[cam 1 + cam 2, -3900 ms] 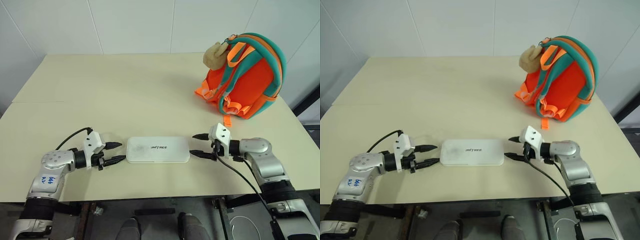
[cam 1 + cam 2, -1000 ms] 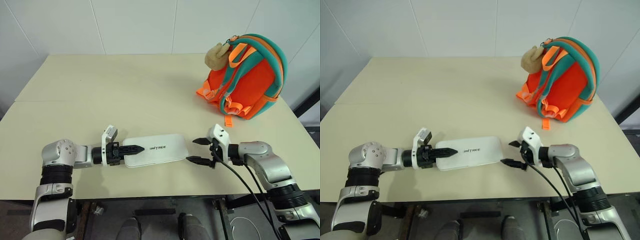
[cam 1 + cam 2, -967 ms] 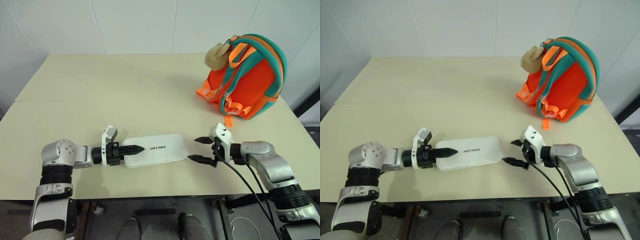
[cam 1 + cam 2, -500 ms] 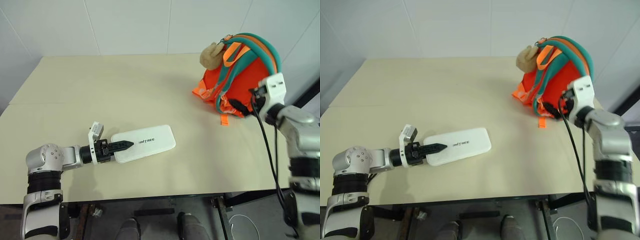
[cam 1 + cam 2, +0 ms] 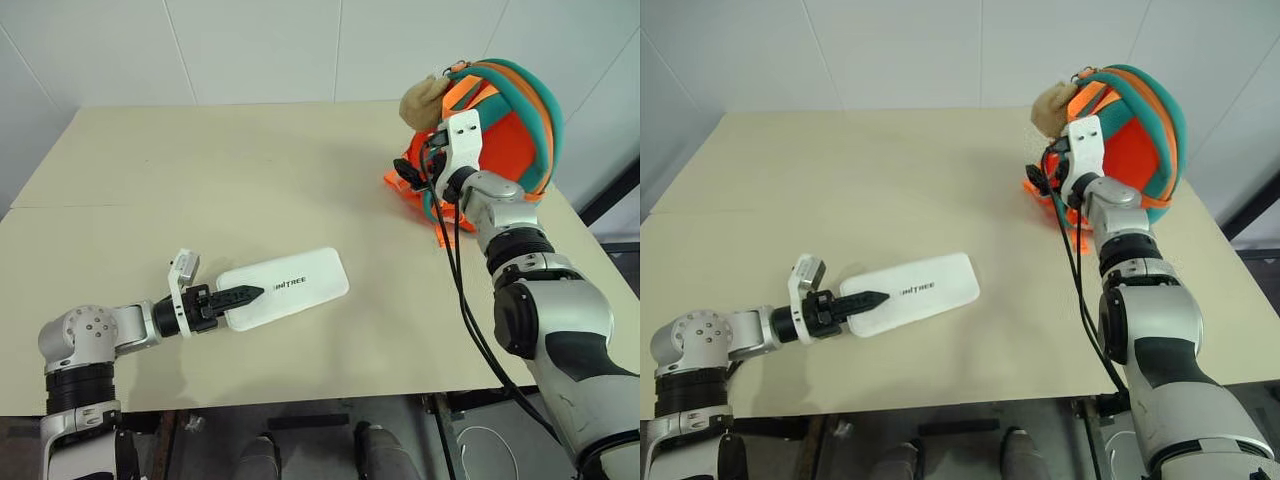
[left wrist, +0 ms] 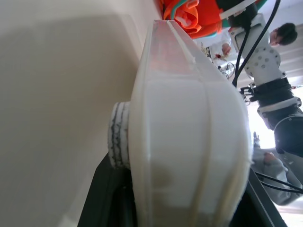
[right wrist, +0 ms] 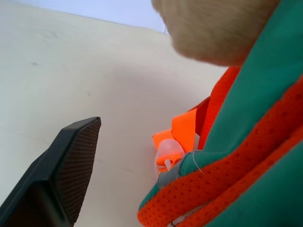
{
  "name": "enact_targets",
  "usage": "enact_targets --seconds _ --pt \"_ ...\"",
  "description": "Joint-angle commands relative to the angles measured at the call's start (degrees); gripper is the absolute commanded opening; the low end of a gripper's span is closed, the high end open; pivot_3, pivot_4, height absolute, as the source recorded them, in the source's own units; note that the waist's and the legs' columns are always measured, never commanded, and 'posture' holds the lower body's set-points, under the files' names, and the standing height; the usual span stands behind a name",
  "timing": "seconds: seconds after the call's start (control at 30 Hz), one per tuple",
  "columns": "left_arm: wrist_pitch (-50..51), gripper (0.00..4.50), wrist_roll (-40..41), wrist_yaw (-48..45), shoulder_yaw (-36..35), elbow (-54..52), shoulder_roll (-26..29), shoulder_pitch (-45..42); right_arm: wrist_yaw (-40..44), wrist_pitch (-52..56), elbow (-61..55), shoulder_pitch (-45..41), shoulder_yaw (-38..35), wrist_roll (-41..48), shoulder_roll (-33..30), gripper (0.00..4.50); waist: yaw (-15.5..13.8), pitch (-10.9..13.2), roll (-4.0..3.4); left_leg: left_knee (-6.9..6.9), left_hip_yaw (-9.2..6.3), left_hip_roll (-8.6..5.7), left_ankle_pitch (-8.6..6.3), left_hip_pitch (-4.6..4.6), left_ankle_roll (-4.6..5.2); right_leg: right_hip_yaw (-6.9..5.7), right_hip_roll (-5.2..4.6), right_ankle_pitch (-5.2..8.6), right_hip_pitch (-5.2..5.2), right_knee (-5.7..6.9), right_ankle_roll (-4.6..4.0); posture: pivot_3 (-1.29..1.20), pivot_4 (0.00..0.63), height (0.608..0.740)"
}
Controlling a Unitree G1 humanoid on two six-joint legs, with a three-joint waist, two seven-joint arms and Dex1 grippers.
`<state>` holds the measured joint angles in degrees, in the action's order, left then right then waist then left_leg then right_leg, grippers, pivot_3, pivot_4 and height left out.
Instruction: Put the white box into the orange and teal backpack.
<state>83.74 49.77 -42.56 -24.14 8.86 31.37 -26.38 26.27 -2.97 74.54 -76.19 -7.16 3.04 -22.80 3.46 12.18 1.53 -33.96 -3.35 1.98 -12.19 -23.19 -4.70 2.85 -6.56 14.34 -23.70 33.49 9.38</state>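
Note:
The white box lies slanted near the table's front left, its lettered top facing up. My left gripper is shut on its near end, and in the left wrist view the box bulks between the fingers. The orange and teal backpack stands upright at the far right, its beige plush charm at the top left. My right gripper is raised against the backpack's strap side, open. One finger shows beside a teal and orange strap; the other is hidden.
The beige table stretches wide between the box and the backpack. A white wall stands behind it. Black cables hang from my right forearm. A person is beyond the table's right side.
My right arm swung up from the table's front edge to the backpack's straps. The left gripper, open beside the box at first, now grips it and has drawn it slightly left.

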Motion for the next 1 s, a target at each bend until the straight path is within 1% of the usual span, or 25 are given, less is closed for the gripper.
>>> enact_targets --seconds 0.03,0.13,0.17,0.23,0.3,0.37,0.4,0.47,0.5,0.57,0.63,0.73,0.77,0.8,0.87,0.93,1.0 --pt "-0.81 1.23 1.17 3.15 -3.6 -3.44 -0.27 1.1 -1.17 -6.18 0.91 -0.94 -1.06 -0.9 0.9 3.6 0.17 0.01 -0.01 0.0 0.0 0.0 0.0 0.0 0.0 0.0 0.0 0.0 0.0 0.0 0.0 0.0 0.15 0.74" --pt "-0.77 1.23 2.18 4.61 -5.77 -4.85 -0.38 2.14 2.8 -8.92 0.99 -1.03 -3.5 0.99 2.01 2.53 0.64 0.01 -0.01 0.0 -0.01 0.0 0.02 0.03 -0.03 0.0 0.01 0.0 0.0 0.01 0.0 0.0 0.15 0.74" --pt "-1.19 1.23 2.42 5.08 -6.98 -5.57 -0.25 3.19 6.58 -10.61 0.36 -1.13 -5.43 3.28 2.74 2.27 0.98 0.01 -0.01 -0.01 -0.01 0.0 0.04 0.04 -0.05 0.0 0.01 0.0 0.0 0.0 0.0 0.0 0.15 0.74" --pt "-1.7 1.23 2.94 5.9 -8.39 -6.52 -0.19 4.48 11.0 -12.43 -0.25 -1.27 -7.98 5.85 3.57 1.55 1.55 0.01 -0.01 -0.01 -0.01 0.0 0.04 0.07 -0.05 0.01 0.01 0.0 0.01 0.02 0.0 0.0 0.15 0.74" --pt "-2.17 1.23 3.47 6.09 -9.0 -7.47 0.18 5.46 20.94 -10.74 -1.56 -1.76 -10.33 9.79 4.97 0.85 1.68 0.01 -0.01 -0.01 -0.02 0.02 0.06 0.12 -0.07 0.01 0.03 0.0 0.01 0.05 0.01 0.0 0.15 0.74" --pt "-2.52 1.23 4.16 6.18 -9.77 -8.65 0.74 6.32 31.91 -3.86 -3.76 -2.77 -12.1 14.32 6.21 0.29 1.82 0.01 -0.02 -0.01 -0.01 0.02 0.07 0.14 -0.08 0.02 0.04 0.0 0.0 0.08 0.01 0.0 0.15 0.74" --pt "-3.0 1.23 4.53 6.03 -10.43 -9.11 1.22 6.74 37.79 2.06 -6.42 -2.87 -11.96 16.54 6.36 0.04 1.99 0.01 -0.02 -0.02 -0.01 0.02 0.08 0.15 -0.08 0.02 0.04 0.0 0.0 0.12 0.01 0.0 0.15 0.74" --pt "-4.06 1.23 4.93 5.95 -11.3 -9.59 1.85 7.35 44.78 9.87 -11.47 -2.04 -10.74 18.78 6.22 0.01 2.23 0.03 -0.05 -0.04 -0.02 0.04 0.09 0.16 -0.1 0.02 0.06 0.0 0.0 0.36 0.01 0.0 0.15 0.74" --pt "-4.58 1.23 5.11 5.97 -11.49 -9.72 2.08 7.6 46.58 12.4 -13.93 -1.27 -9.91 19.22 6.09 0.01 2.25 0.05 -0.07 -0.04 -0.04 0.04 0.09 0.15 -0.1 0.02 0.06 0.0 -0.01 0.39 0.01 0.0 0.15 0.74" --pt "-8.68 1.23 5.73 6.55 -15.52 -8.04 1.71 7.1 50.71 28.35 -31.26 4.48 -6.15 25.06 4.96 0.01 1.99 0.04 -0.07 -0.02 -0.06 0.04 0.09 0.14 -0.1 0.0 0.06 0.01 -0.03 0.39 0.0 0.0 0.15 0.74" --pt "-12.64 1.23 3.98 5.7 -16.27 -6.9 3.06 8.39 51.79 43.23 -47.99 10.6 -3.31 31.94 2.87 0.01 1.4 0.04 -0.07 -0.02 -0.14 0.05 0.06 0.07 -0.13 -0.06 0.07 0.07 -0.05 0.37 -0.04 0.0 0.15 0.74" --pt "-17.11 1.23 3.4 2.88 -16.9 -6.21 4.74 11.8 50.92 56.31 -65.79 18.09 -1.04 39.81 -1.36 0.01 0.92 0.06 -0.1 -0.03 -0.16 0.05 -0.06 0.01 -0.2 -0.1 0.05 0.28 -0.12 0.41 -0.1 0.0 0.15 0.74" --pt "-17.81 1.23 3.46 2.26 -17.09 -6.18 5.47 12.85 50.77 59.11 -70.43 20.16 -0.36 41.66 -2.93 0.01 0.69 0.06 -0.1 -0.02 -0.15 0.04 -0.1 -0.04 -0.16 -0.1 0.03 0.33 -0.15 0.4 -0.11 0.0 0.15 0.74" --pt "-16.45 1.23 4.48 1.58 -17.29 -5.74 6.59 13.71 50.87 61.78 -74.39 22.0 0.21 43.65 -4.6 0.01 0.46 0.06 -0.09 -0.02 -0.14 0.04 -0.16 -0.08 -0.17 -0.1 0.03 0.39 -0.19 0.39 -0.13 0.0 0.15 0.74" --pt "-17.0 1.23 4.8 -1.0 -16.77 -7.22 8.73 16.15 52.74 65.78 -81.34 26.39 2.66 46.16 -9.46 0.01 -0.21 0.05 -0.07 -0.05 -0.12 0.05 -0.27 -0.11 -0.11 -0.11 0.03 0.49 -0.24 0.38 -0.18 0.0 0.15 0.74" --pt "-18.63 1.23 5.33 -2.78 -16.8 -9.43 9.58 17.39 54.18 67.2 -85.2 30.15 4.67 47.34 -13.27 0.01 -0.46 0.01 -0.02 -0.11 -0.13 0.05 -0.42 -0.08 -0.15 -0.12 0.03 0.71 -0.25 0.31 -0.25 0.0 0.15 0.74" --pt "-19.78 1.23 6.63 -4.03 -17.0 -12.59 10.14 17.71 54.62 66.62 -86.42 33.0 6.19 47.07 -15.64 0.01 -0.68 0.01 0.0 -0.17 -0.11 0.05 -0.49 -0.05 -0.15 -0.13 0.02 0.78 -0.24 0.31 -0.33 0.0 0.15 0.74"
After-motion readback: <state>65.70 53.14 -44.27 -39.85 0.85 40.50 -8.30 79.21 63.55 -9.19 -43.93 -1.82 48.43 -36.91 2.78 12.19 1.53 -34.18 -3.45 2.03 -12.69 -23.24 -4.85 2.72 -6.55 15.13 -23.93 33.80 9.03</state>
